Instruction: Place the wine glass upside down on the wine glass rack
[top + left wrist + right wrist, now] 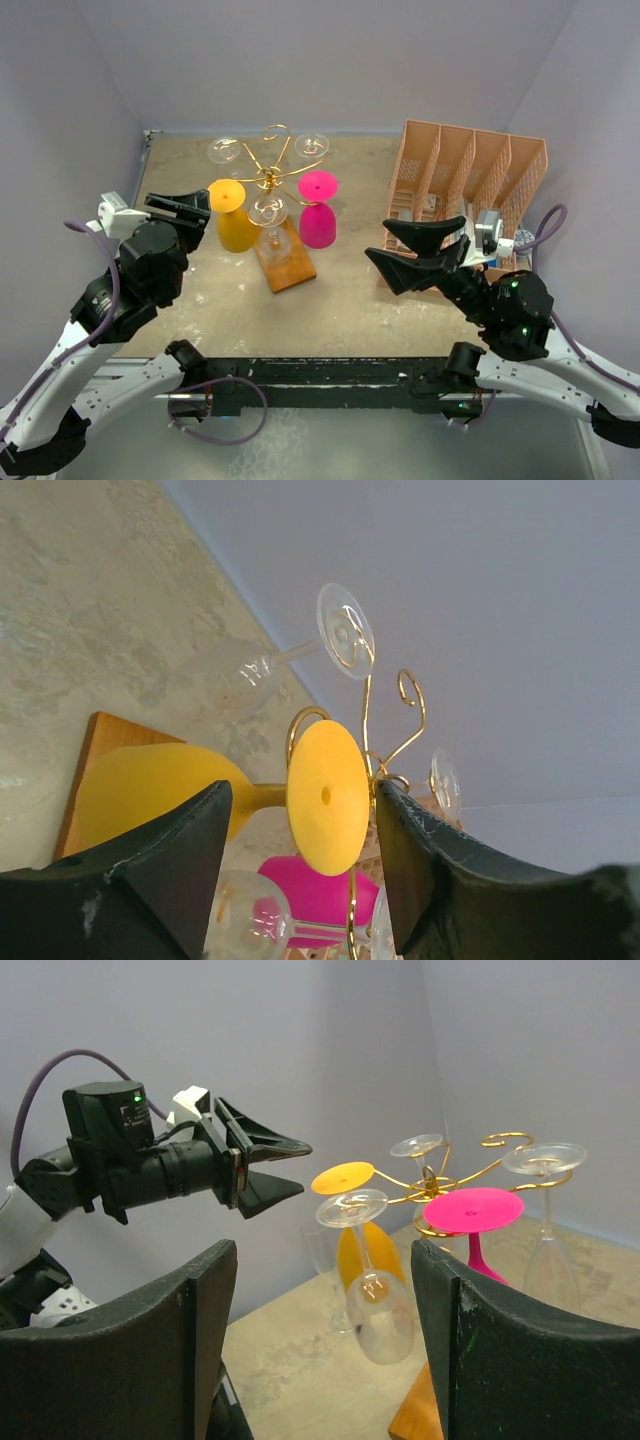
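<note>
Jaws apart and empty, the left gripper (200, 210) faces the disc foot just ahead of the opaque yellow wine glass (236, 228), hung bowl-down, stem vertical, on the gold wire spiral-armed rack (270, 178), the right gripper (380, 242), likewise spread, well apart.

Work enclosure. A flat tabletop (350, 300), beige and mottled with paler worn patches, is closed in on three sides by plain, matte, pale lavender-grey panels: a back wall (330, 60), a left wall (60, 120) and a right wall (600, 90). The walls meet the tabletop at straight seams. Lighting is soft and even; shadows are faint.
</note>
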